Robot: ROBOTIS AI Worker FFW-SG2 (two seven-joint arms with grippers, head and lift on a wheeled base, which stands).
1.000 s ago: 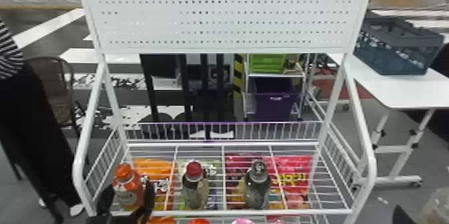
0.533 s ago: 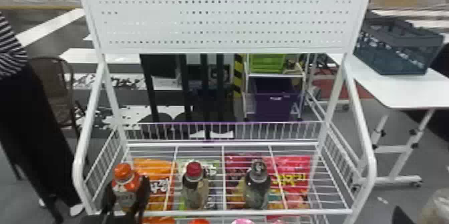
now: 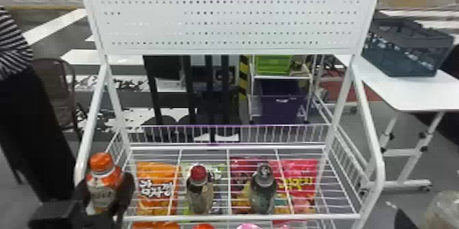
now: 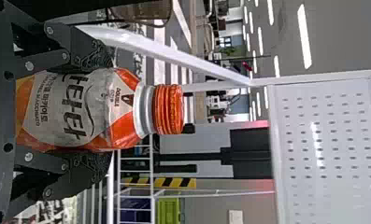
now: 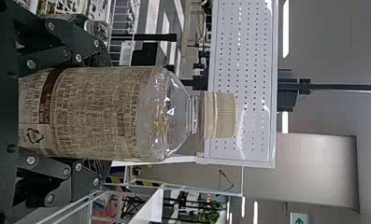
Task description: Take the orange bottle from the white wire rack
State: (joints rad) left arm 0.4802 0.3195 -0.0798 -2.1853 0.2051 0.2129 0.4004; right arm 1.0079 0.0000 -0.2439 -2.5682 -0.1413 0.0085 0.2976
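While the left gripper [image 3: 104, 187] is at the front left corner of the rack [image 3: 239, 217], its jaws are closed around the body of the orange bottle [image 3: 101, 172], one finger on each side, apart only by the bottle's width. This bottle is nearly upright, cap up; whether its base touches the rack, I cannot tell. To the right of it, an orange bag [image 3: 158, 194] is seen through the wires. Next come a red-capped bottle [image 3: 199, 190] and then a dark-capped bottle [image 3: 263, 190], both upright in the rack, and after them a pink bag [image 3: 300, 177]. Farther right, a dark crate [image 3: 406, 47] is on the white desk [image 3: 409, 91]. Near the bottom right corner, the right gripper [image 3: 404, 218] has its jaws pressed on both sides of a clear, white-capped bottle [image 3: 442, 211], also upright.
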